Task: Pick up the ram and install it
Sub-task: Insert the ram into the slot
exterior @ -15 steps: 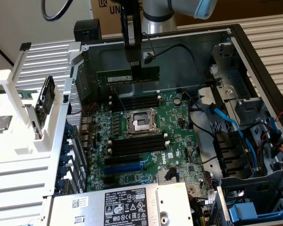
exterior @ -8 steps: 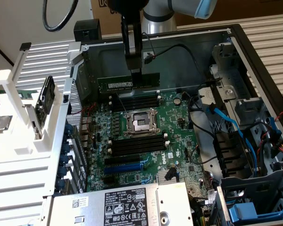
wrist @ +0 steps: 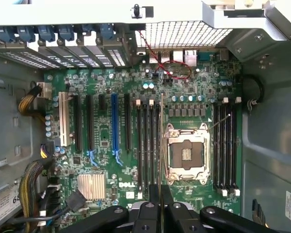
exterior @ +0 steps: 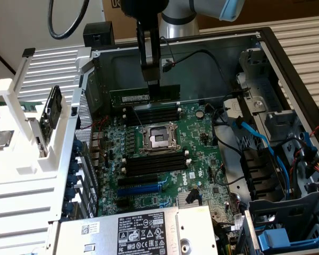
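Ram (exterior: 143, 97): held on edge, long side level, white label facing the exterior camera. It is high above the board and, in the exterior view, only appears behind the memory slots (exterior: 151, 113) on the far side of the CPU socket (exterior: 158, 137), towards the rear wall of the computer case (exterior: 202, 64). It is not seated. Its lower edge does not touch a slot.

Wrist view: the ram (wrist: 161, 141) shows edge-on as a thin line. It runs along the socket-side edge of the bank (wrist: 149, 145) on the blue slot's side.

Gripper (exterior: 153, 89): comes down from above and is clamped on the ram's top edge near mid-length. The fingers (exterior: 150, 71) are pressed together on the board. In the wrist view the gripper (wrist: 160, 191) has its fingers (wrist: 167, 196) pinching the stick, one on each face.

Second bank of memory slots (exterior: 154, 162): near side of the socket, untouched.

Blue expansion slot (exterior: 141, 187): beyond that second bank from the socket.

Heatsink (exterior: 189, 197): near the blue slot, on the motherboard (exterior: 202, 159).

Power supply (exterior: 143, 234): farthest from the socket on its near side.

White rack (exterior: 37, 133): outside the case, well apart from the socket on the exterior view's left.
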### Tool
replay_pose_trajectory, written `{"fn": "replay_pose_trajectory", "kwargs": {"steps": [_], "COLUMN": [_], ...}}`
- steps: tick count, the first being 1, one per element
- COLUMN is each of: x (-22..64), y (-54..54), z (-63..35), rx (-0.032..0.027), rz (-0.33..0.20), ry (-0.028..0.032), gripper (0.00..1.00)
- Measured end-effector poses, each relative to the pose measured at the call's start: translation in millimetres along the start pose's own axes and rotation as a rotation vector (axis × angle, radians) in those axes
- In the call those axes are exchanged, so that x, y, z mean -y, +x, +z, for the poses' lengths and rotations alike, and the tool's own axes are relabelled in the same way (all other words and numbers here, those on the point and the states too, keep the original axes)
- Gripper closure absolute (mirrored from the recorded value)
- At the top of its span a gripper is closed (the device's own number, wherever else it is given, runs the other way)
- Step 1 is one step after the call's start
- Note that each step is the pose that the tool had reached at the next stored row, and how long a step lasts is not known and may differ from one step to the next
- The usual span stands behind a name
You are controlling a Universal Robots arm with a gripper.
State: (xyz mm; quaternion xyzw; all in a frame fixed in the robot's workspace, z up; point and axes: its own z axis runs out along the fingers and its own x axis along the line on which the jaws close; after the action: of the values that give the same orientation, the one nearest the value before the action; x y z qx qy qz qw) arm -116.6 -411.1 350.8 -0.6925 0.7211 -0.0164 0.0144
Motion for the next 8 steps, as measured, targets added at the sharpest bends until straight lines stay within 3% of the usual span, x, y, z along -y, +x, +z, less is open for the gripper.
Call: {"fn": "replay_pose_trajectory", "kwargs": {"steps": [3, 8], "x": [-0.2, -0.3], "y": [2.2, 4.9], "z": [3.7, 9.0], "rx": [0.0069, 0.009], "rz": [0.001, 0.0], "ry": [-0.0003, -0.0016], "gripper": [0.87, 0.87]}}
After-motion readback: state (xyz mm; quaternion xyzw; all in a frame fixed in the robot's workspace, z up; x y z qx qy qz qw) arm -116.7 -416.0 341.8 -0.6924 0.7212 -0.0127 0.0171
